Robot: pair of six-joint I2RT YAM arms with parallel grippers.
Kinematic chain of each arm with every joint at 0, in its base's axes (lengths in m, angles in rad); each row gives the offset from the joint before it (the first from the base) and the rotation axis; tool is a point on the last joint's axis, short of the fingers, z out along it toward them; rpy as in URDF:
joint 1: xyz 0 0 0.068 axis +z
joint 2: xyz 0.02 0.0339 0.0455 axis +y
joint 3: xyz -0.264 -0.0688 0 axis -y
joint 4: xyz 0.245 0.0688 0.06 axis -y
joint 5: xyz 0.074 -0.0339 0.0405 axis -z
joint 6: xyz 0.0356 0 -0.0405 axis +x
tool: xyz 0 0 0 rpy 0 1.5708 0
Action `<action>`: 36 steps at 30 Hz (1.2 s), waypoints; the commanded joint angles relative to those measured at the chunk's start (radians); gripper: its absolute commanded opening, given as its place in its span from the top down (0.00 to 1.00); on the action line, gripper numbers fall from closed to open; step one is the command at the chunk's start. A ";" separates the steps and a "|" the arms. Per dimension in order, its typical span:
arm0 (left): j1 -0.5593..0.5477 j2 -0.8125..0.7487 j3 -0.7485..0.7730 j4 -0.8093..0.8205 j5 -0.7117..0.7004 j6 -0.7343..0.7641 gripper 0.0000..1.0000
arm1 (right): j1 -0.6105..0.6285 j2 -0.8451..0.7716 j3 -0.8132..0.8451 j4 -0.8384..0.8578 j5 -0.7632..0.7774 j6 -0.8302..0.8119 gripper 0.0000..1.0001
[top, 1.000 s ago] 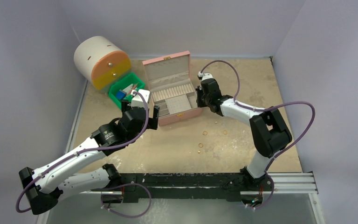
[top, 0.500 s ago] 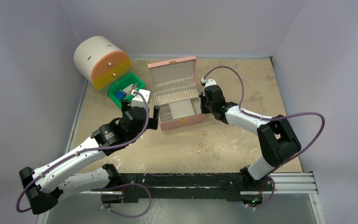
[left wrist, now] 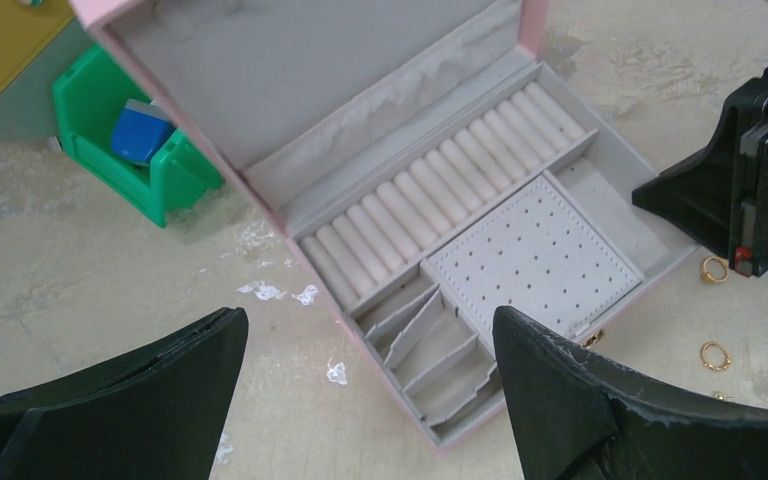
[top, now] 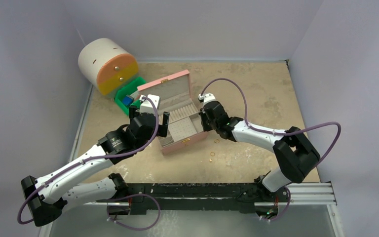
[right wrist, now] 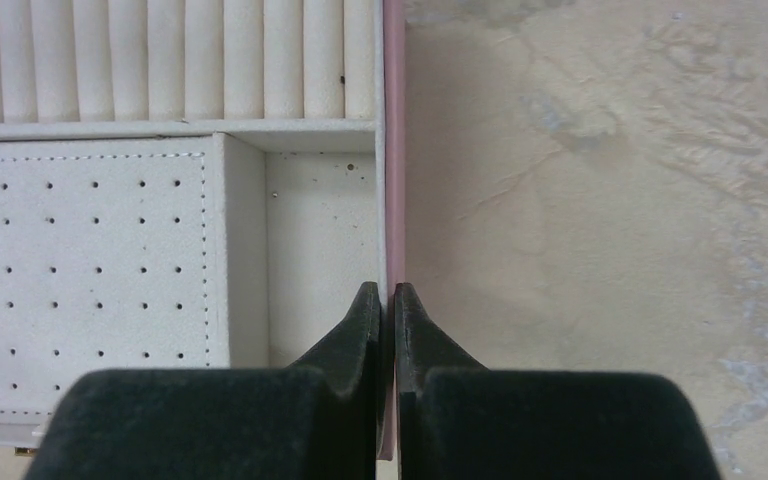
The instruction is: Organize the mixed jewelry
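From above, we see an open pink box (top: 180, 129) at the middle of a sandy desk (top: 261, 89). The left pincer (top: 149, 118) hangs over the box's left end. The right pincer (top: 203, 117) meets the box's right wall. Three tiny gold rings (top: 212, 153) lie loose on the desk, just below and right of the box.

From the left wrist, the left pincer (left wrist: 370, 400) is spread wide across the bottom of the frame, holding nothing. The box lies beyond it. Two rings (left wrist: 715, 355) rest on the desk at the right edge, beside the box. A green bin (left wrist: 110, 160) sits at upper left.

From the right wrist, the right pincer (right wrist: 387, 300) is clamped on the box's thin pink side wall (right wrist: 393, 150).
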State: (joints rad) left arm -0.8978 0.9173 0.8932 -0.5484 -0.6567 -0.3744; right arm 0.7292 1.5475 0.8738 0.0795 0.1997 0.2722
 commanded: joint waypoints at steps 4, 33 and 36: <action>-0.003 -0.005 0.043 0.016 -0.016 0.005 0.07 | 0.035 -0.035 -0.013 0.016 0.061 0.046 1.00; -0.003 -0.008 0.046 0.013 -0.019 0.005 0.07 | -0.098 0.029 0.061 0.049 -0.051 -0.057 0.92; -0.003 -0.006 0.046 0.013 -0.018 0.005 0.07 | -0.099 0.009 0.064 0.039 -0.051 -0.057 0.83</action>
State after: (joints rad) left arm -0.8978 0.9173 0.8959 -0.5488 -0.6590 -0.3744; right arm 0.6384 1.5799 0.9031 0.0917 0.1585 0.2157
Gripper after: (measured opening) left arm 0.929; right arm 0.117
